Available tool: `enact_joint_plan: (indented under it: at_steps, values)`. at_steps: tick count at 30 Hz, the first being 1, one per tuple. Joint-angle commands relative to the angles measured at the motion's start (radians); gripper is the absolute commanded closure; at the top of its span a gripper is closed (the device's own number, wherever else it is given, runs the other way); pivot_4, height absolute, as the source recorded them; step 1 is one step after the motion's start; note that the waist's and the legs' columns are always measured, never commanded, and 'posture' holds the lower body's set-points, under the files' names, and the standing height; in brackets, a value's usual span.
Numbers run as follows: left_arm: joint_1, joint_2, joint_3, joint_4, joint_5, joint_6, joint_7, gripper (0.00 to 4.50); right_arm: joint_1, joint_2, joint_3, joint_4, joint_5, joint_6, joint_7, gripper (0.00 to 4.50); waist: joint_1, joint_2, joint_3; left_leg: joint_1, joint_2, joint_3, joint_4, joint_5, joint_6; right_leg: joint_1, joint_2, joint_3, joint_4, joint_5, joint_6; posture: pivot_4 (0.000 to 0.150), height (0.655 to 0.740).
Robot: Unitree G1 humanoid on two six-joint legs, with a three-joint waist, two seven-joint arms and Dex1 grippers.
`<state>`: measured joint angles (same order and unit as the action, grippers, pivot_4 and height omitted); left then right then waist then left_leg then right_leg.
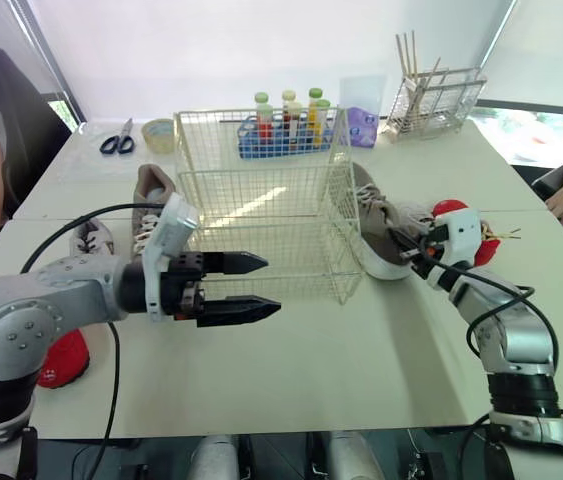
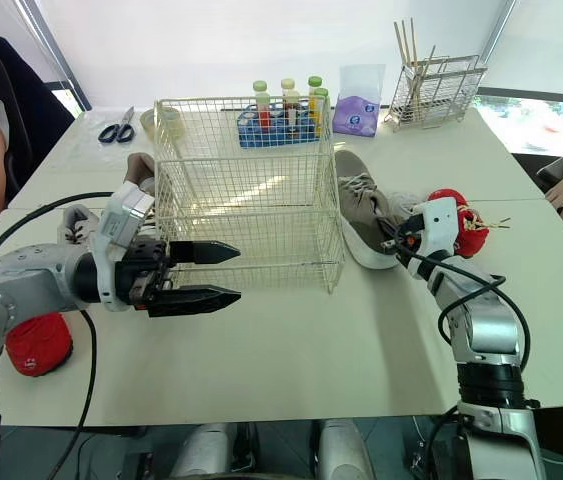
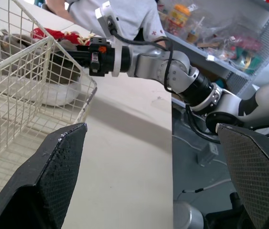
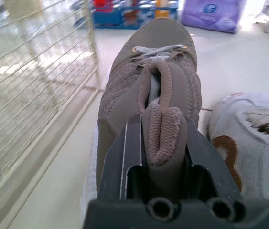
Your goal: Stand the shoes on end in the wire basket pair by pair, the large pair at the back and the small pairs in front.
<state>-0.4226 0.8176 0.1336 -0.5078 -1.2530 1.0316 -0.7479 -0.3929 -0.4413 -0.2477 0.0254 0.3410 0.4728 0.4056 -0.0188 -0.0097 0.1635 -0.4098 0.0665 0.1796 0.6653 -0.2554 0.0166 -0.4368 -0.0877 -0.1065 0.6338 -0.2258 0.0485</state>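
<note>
Taupe knit shoe (image 1: 371, 215) lies just right of wire basket (image 1: 261, 215), right hand (image 1: 404, 250) clamped on it. Left wrist: left hand (image 3: 151, 129) gapes wide at basket's front. Right wrist: pinch on soft collar; light, floppy, I'd grip deeper.
</note>
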Motion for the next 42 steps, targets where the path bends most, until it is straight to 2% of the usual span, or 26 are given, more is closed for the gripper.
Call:
enact_joint_plan:
  at_steps: [1, 7, 11, 34, 38, 42]
  values:
    - [-0.013, 0.001, 0.014, 0.009, 0.007, -0.023, -0.021, 0.00, -0.123, -0.033, -0.107, -0.044, 0.055, -0.060, -0.029, 4.27, 0.003, 0.002, 0.001, -0.002, 0.000, 0.000, 0.000, 0.000, 0.000, -0.001, 0.000, 0.000, 0.000, 0.001, 0.001, 0.150, 0.7352]
    - [-0.030, 0.005, 0.020, 0.031, 0.017, -0.022, -0.043, 0.00, -0.279, -0.151, -0.170, -0.014, 0.085, -0.068, 0.002, 4.27, 0.004, 0.003, 0.002, -0.007, -0.001, 0.000, 0.000, 0.000, 0.000, -0.007, 0.000, 0.000, 0.000, 0.002, 0.003, 0.150, 0.7352]
    - [-0.027, 0.006, 0.032, 0.027, 0.011, -0.019, -0.045, 0.00, -0.328, -0.207, -0.179, -0.001, 0.102, -0.066, 0.039, 4.27, 0.003, 0.003, 0.002, -0.007, -0.001, 0.000, 0.000, 0.000, 0.000, -0.006, 0.001, 0.000, 0.000, 0.002, 0.003, 0.150, 0.7352]
    - [-0.032, -0.004, 0.027, 0.029, 0.023, -0.025, -0.053, 0.00, -0.351, -0.201, -0.161, 0.047, 0.092, -0.121, 0.048, 4.27, 0.001, 0.003, 0.002, -0.007, -0.001, 0.001, 0.000, 0.000, 0.000, -0.006, 0.000, 0.000, 0.000, 0.002, 0.003, 0.150, 0.7352]
    - [-0.039, -0.014, 0.022, 0.047, 0.064, -0.047, -0.042, 0.00, -0.378, -0.198, -0.155, 0.073, 0.086, -0.147, 0.043, 4.27, 0.001, 0.003, 0.002, -0.007, -0.001, 0.001, 0.000, 0.000, 0.000, -0.006, 0.000, 0.000, 0.000, 0.002, 0.003, 0.150, 0.7352]
    - [-0.080, -0.028, 0.067, 0.126, 0.080, -0.062, 0.005, 0.00, -0.469, -0.284, -0.151, 0.077, 0.135, -0.134, 0.173, 4.27, 0.001, 0.005, 0.003, -0.007, -0.001, 0.001, 0.000, 0.000, 0.000, -0.006, 0.000, 0.000, 0.000, 0.002, 0.003, 0.150, 0.7352]
